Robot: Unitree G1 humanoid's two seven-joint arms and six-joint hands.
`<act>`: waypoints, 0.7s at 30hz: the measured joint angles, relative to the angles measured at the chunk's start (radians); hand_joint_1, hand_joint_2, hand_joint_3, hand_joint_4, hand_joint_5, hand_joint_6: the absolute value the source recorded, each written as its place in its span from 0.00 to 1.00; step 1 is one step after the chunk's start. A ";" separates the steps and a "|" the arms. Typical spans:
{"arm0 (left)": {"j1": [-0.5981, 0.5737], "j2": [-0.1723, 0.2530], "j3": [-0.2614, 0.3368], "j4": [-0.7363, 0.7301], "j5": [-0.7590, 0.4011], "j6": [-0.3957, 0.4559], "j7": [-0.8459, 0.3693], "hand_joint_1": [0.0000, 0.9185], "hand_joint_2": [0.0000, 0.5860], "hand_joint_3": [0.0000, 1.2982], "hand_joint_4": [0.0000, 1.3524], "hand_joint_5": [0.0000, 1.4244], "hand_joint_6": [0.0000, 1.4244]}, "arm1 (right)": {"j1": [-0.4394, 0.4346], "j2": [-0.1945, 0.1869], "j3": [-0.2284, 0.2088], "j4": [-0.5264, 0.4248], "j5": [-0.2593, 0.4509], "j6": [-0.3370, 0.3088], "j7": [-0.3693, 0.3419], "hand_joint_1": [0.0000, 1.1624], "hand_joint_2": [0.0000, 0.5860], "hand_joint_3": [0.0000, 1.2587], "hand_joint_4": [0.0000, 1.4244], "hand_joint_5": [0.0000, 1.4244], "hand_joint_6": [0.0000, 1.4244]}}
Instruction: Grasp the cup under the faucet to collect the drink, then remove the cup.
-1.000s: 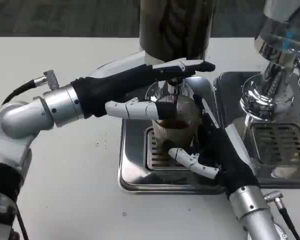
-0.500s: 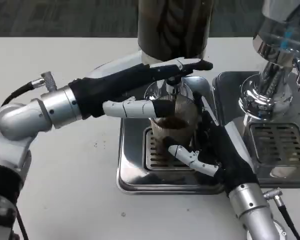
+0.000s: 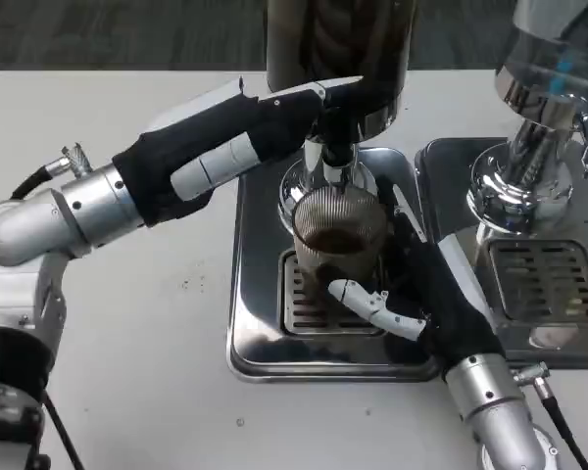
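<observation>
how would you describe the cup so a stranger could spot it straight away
Find the left steel drip tray beneath the dark dispenser. The ribbed clear cup stands on its grate, holding brown drink, with the right hand wrapped around it.

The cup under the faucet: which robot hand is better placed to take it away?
The right robot hand: its fingers already wrap the cup on the drip tray. The left robot hand is up at the faucet.

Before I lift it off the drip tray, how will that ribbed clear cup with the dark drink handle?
The ribbed clear cup looks thin-walled, so a hard squeeze from the right hand might flex it. Dark liquid inside probably makes it slosh if tilted. The ribs should help against slipping, though the steel drip tray grille may catch its base.
</observation>
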 measured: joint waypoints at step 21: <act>0.005 -0.027 0.143 -0.125 -0.082 0.222 -0.098 0.00 0.13 0.13 0.07 0.06 0.04 | 0.004 0.008 -0.001 0.004 0.000 -0.012 0.000 0.56 0.38 0.00 0.00 0.00 0.06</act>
